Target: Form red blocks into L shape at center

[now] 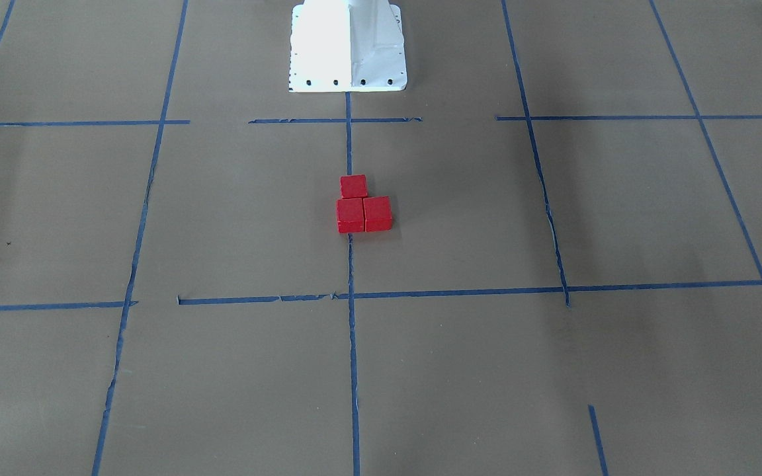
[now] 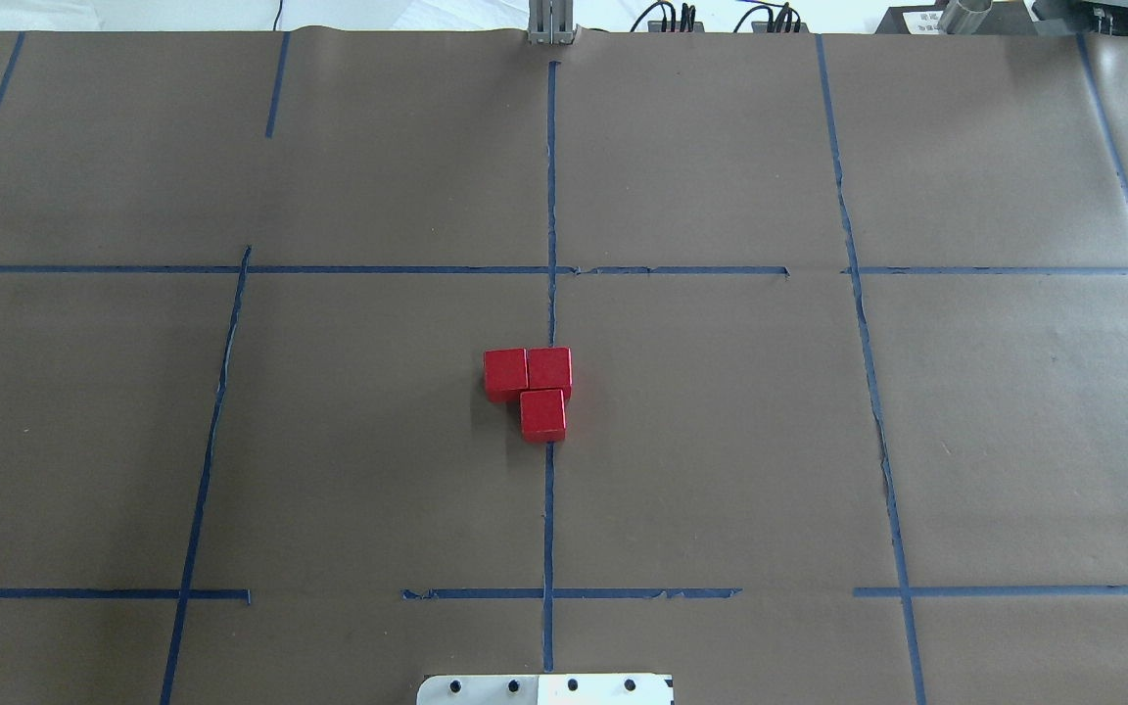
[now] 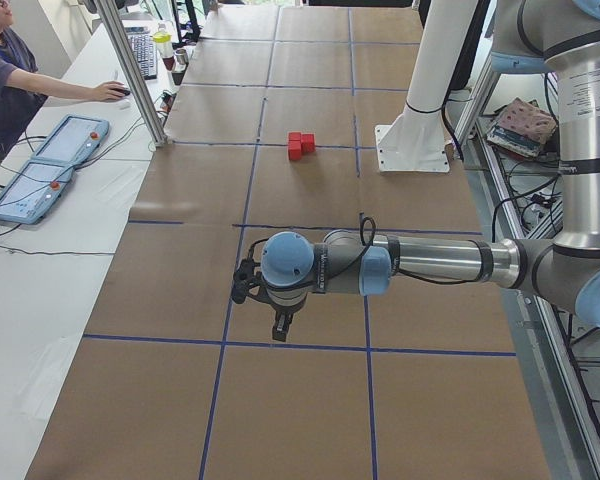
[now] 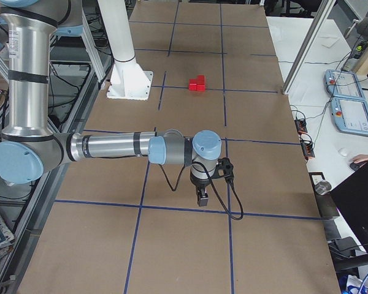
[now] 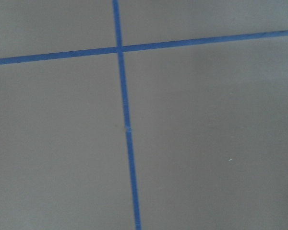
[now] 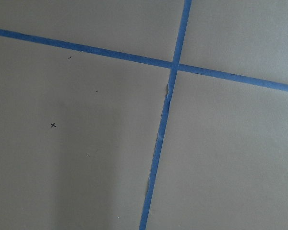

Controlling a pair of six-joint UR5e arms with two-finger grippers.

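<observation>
- the left gripper (image 3: 279,330) is parked well left of the white base (image 2: 544,688), clear of the work; its grip cannot be told.
- the red blocks (image 2: 530,390) are set touching as an l at the center (image 2: 701,441), just ahead of the base; the task is judged done.
- the right gripper (image 4: 201,197) is parked well right of the base; its grip cannot be told.

L arm (image 3: 430,262) & R arm (image 4: 110,147) each reach out w/ forearm approx level, wrist bent so L gripper (image 3: 279,330) & R gripper (image 4: 201,198) point straight down, whether fingers are apart or closed can't be told.
</observation>
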